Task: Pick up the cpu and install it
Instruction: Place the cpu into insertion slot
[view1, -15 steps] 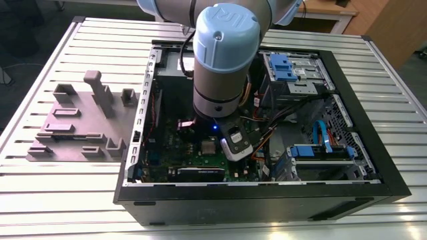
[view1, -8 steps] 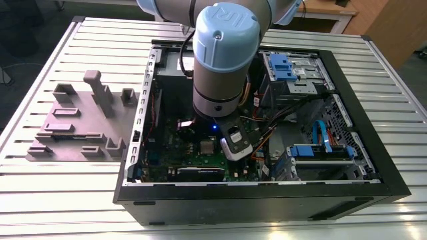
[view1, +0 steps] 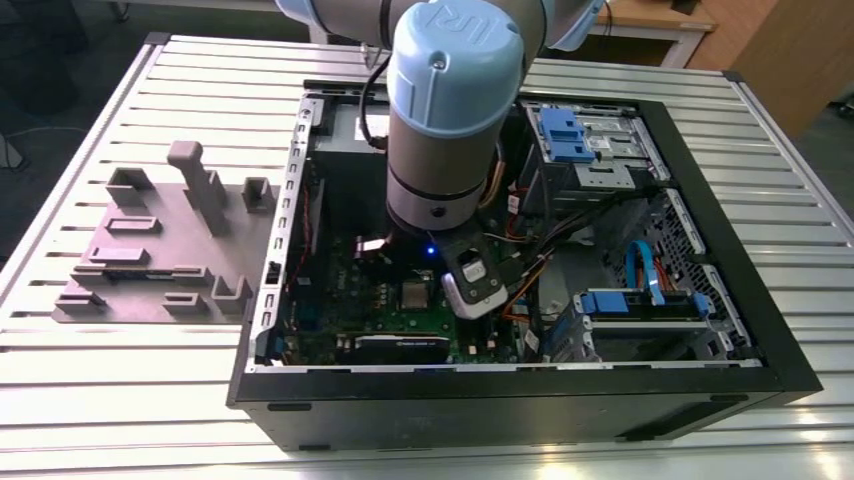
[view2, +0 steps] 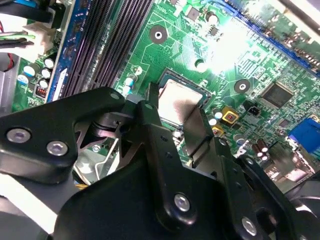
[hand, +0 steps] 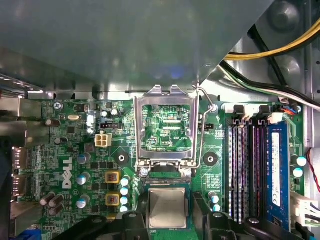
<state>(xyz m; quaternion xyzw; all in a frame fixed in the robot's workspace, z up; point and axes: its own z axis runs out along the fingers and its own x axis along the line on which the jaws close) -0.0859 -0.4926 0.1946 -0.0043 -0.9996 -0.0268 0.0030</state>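
Cpu in socket, flanked by claw, grip unclear, first wrist view adds open hinged frame

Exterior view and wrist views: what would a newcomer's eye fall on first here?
The big blue-capped robot arm reaching into the open computer case in the exterior view. In the first wrist view, the shiny silver cpu lies on the green motherboard with the gripper right at it, next to the raised hinged frame.
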